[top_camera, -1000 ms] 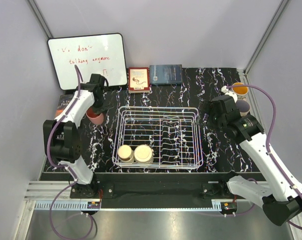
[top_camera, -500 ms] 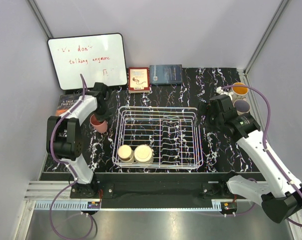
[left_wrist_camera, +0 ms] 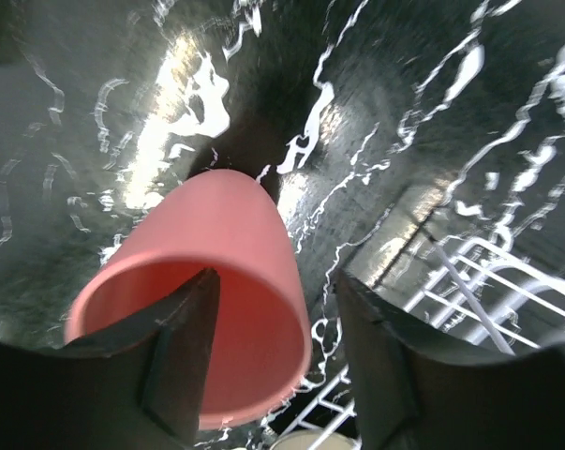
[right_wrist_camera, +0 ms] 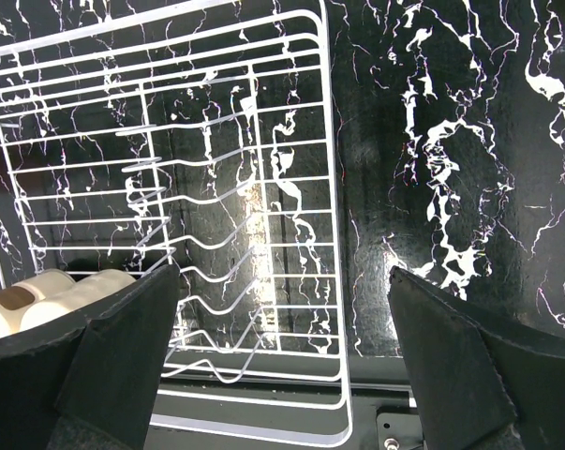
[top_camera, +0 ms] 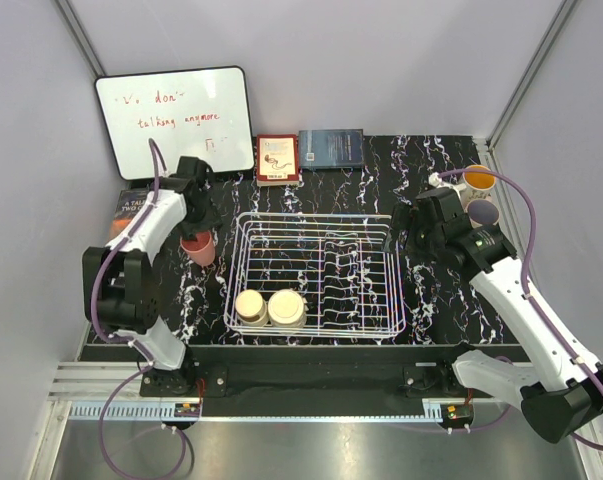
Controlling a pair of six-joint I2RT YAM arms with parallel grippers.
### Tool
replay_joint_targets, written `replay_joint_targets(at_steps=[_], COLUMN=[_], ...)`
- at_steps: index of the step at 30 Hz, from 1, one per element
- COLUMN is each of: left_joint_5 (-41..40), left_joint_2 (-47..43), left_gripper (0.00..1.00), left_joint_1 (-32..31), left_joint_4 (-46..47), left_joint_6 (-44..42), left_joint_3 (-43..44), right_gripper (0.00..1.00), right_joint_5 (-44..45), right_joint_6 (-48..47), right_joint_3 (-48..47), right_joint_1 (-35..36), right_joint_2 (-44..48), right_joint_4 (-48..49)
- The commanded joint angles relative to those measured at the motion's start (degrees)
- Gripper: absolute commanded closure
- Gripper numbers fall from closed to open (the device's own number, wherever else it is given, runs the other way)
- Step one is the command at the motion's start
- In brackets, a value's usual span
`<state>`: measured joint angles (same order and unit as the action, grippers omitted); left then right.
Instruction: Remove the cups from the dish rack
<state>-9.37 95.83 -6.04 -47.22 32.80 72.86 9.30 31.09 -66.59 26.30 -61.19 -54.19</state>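
Note:
The pink cup [top_camera: 198,247] stands on the black marbled table just left of the white wire dish rack [top_camera: 316,272]. My left gripper [top_camera: 195,224] hangs over it, open. In the left wrist view one finger [left_wrist_camera: 184,347] sits inside the pink cup [left_wrist_camera: 216,244] and the other [left_wrist_camera: 376,366] is outside, with a gap to the wall. Two cream cups [top_camera: 250,305] [top_camera: 286,307] stand in the rack's near left corner. My right gripper [top_camera: 405,232] is open and empty above the rack's right edge [right_wrist_camera: 331,187]. The cream cups [right_wrist_camera: 38,292] show at that view's left.
A yellow-inside mug [top_camera: 478,180] and a pale lavender mug [top_camera: 481,212] stand at the far right of the table. A whiteboard [top_camera: 174,120] and two books [top_camera: 278,158] [top_camera: 331,147] line the back. Another book [top_camera: 131,205] lies at the left edge.
My left gripper brought the pink cup a little nearer, then opened and let go of its wall. My right gripper shifted left toward the rack, still open.

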Motion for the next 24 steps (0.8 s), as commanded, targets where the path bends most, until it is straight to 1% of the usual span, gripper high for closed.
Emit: replay_joint_targets(at_steps=[1, 3, 4, 6, 8, 10, 11, 13, 14, 15, 16, 17, 18, 19, 22, 24], left_joint_5=[-4.8, -5.4, -6.4, -11.6, -13.7, -13.6, -13.2, -12.4, -14.3, -15.8, -17.2, -19.6, -20.2, -20.0, -17.9, -18.3], left_joint_2=[-8.8, -11.5, -14.3, -16.8, -20.0, -23.5, -24.7, -28.0, -28.9, -29.4, -30.1, -30.2, -30.3, -30.6, -32.6, -33.7], left_gripper=[0.39, 0.36, 0.34, 0.15, 0.01, 0.01, 0.01, 0.01, 0.01, 0.01, 0.01, 0.01, 0.01, 0.01, 0.01, 0.01], left_joint_1=[0.3, 0.2, -0.3, -3.2, -6.9, -9.1, -11.7, -14.3, -18.3, -20.6, -25.5, -27.8, -29.6, -32.5, -36.0, -38.2], left_joint_4=[-1.8, -2.6, -2.9, -4.4, -5.4, -6.0, -6.0, -6.0, -6.3, -8.2, -9.3, -10.4, -12.0, -12.2, -11.1, -10.0], left_joint_6=[-0.9, -0.2, -0.1, -0.4, -0.8, -0.1, 0.4, 2.9, 4.0, 5.4, 7.9, 9.2, 10.3, 12.0, 16.0, 18.7], left_joint_3=[6.0, 6.6, 7.0, 7.7, 7.7, 7.0, 5.2, 3.4, 1.9, 1.3, 0.8, 0.4, -0.7, -1.3, -4.9, -6.9], right_gripper=[0.0, 0.0, 0.0, 0.0, 0.0, 0.01, 0.0, 0.0, 0.0, 0.0, 0.0, 0.0, 0.0, 0.0, 0.0, 0.0], right_joint_5=[1.3, 2.8, 4.4, 4.4, 5.2, 7.0, 7.5, 6.6, 5.8, 4.3, 0.8, -0.6, -3.2, -3.9, -4.8, -5.2], right_joint_6=[0.8, 2.6, 3.4, 3.9, 3.8, 2.9, 2.8, 1.6, 1.3, 0.9, 0.6, 0.8, 0.9, 1.2, 2.8, 3.7], right_joint_3=[-0.7, -0.6, -0.6, -0.5, 0.0, 0.3, 0.5, 0.8, 0.3, 0.1, 0.1, 0.6, 1.0, 1.7, 4.0, 5.1], right_joint_1=[0.3, 0.3, 0.3, 0.3, 0.4, 0.3, 0.4, 0.4, 0.4, 0.4, 0.3, 0.4, 0.4, 0.4, 0.4, 0.4], right_joint_2=[0.3, -0.2, -0.4, -0.9, -1.0, -0.5, 0.2, 0.6, 0.2, -0.1, -0.2, 0.0, 0.2, 0.5, 1.8, 1.9], right_joint_4=[2.0, 1.2, 0.8, 0.8, 0.9, 1.8, 2.2, 4.1, 4.1, 4.3, 4.5, 5.0, 6.4, 7.3, 9.9, 10.5])
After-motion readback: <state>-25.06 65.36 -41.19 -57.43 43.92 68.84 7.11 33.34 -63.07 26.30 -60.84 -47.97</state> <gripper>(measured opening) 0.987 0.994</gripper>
